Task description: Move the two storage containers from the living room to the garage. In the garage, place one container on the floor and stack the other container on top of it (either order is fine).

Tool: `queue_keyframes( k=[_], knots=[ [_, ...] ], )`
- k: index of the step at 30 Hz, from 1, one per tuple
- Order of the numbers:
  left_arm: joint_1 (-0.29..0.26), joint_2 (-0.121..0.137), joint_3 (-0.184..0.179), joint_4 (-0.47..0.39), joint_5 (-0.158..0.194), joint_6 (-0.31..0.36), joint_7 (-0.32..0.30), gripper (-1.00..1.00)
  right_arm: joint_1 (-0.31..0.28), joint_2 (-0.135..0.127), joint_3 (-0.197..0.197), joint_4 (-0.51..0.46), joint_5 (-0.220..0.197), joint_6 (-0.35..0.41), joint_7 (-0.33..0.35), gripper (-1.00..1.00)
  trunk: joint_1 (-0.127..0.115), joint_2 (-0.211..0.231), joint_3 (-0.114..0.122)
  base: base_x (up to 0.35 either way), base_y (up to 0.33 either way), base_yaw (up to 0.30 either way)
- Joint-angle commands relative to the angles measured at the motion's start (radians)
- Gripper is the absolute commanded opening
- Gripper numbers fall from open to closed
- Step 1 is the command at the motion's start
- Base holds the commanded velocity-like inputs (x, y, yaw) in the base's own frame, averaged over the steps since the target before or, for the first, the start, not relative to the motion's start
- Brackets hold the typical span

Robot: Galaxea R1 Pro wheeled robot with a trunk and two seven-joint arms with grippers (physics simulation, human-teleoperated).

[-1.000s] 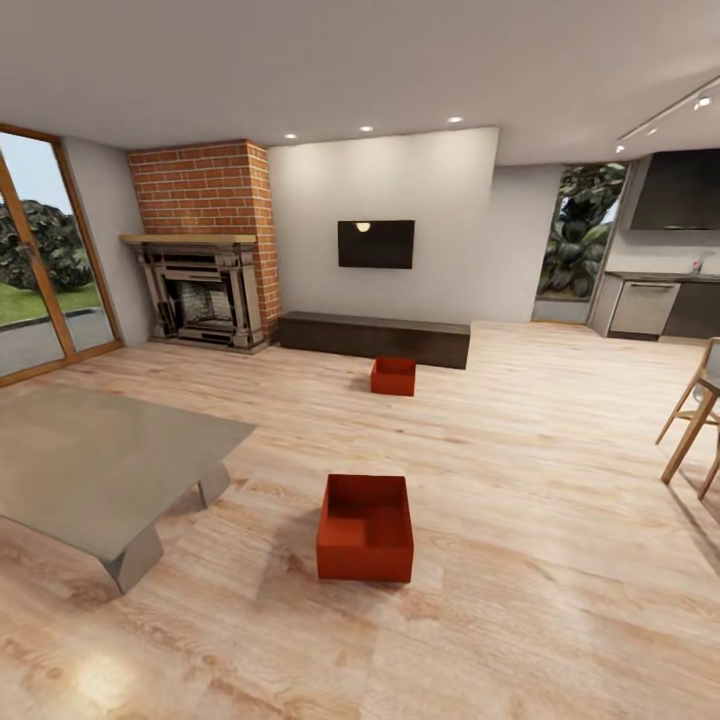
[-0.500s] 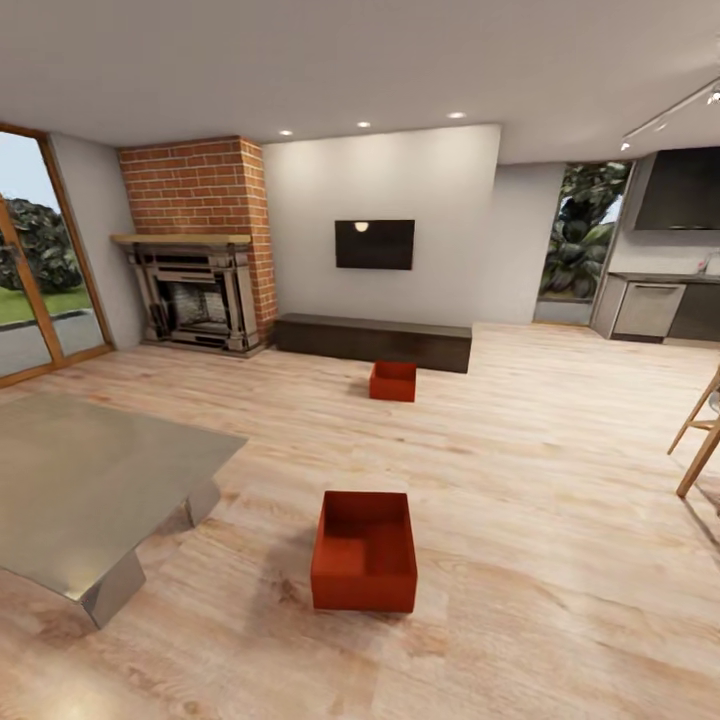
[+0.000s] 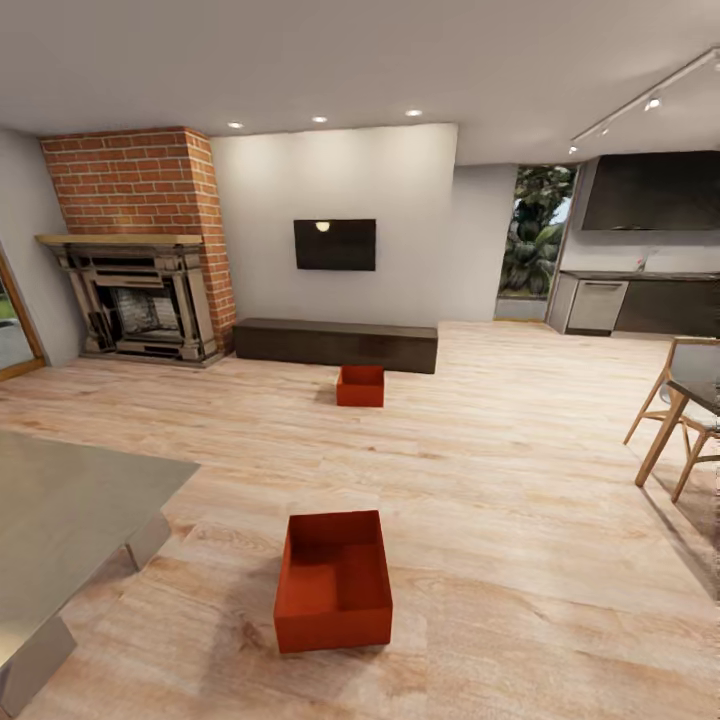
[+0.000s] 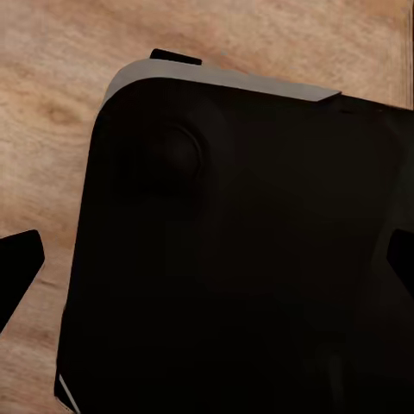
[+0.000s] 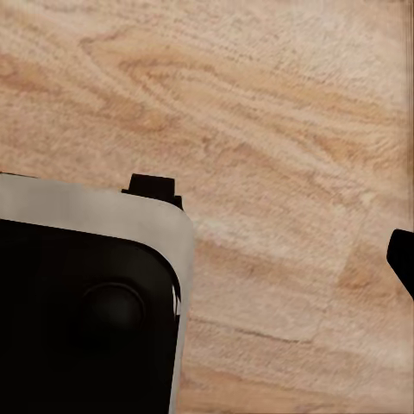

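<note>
Both grippers' jaws look spread and empty (just dark fingertips [image 4: 19, 263] at the wrist views' edges); the view's swung right since a second ago, near container [image 3: 334, 580] closer, far container [image 3: 361, 386] by the bench [image 3: 335, 343]; pickup's next.

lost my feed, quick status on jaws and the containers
Jaws wide in both wrist views, nothing held. Near container and far container on living-room planks, untouched. Grey table on the left, path ahead open.

Brick fireplace [image 3: 135, 250], wall TV [image 3: 335, 244], low dark bench [image 3: 335, 343] — grey table [image 3: 60, 520], wooden chair [image 3: 675, 410].
</note>
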Motion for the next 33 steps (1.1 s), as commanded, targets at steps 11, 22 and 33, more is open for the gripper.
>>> queue_keyframes(
  k=[11,22,33],
  knots=[
    [0.000,0.000,0.007,0.000,0.008,-0.002,0.000,1.00,-0.001,0.000,0.008,0.003,-0.007,-0.005,0.004,1.00,0.001,0.000,-0.001,0.322,0.000,-0.069],
    [0.000,-0.001,0.007,0.000,0.009,-0.002,0.000,1.00,-0.001,-0.001,0.009,0.003,-0.007,-0.005,0.011,1.00,0.001,0.000,-0.001,0.323,0.000,-0.001],
    [0.000,0.000,0.008,0.000,0.009,-0.002,0.000,1.00,-0.001,-0.002,0.009,0.004,-0.007,-0.005,0.010,1.00,0.001,0.000,-0.001,0.323,0.003,0.000]
  ],
)
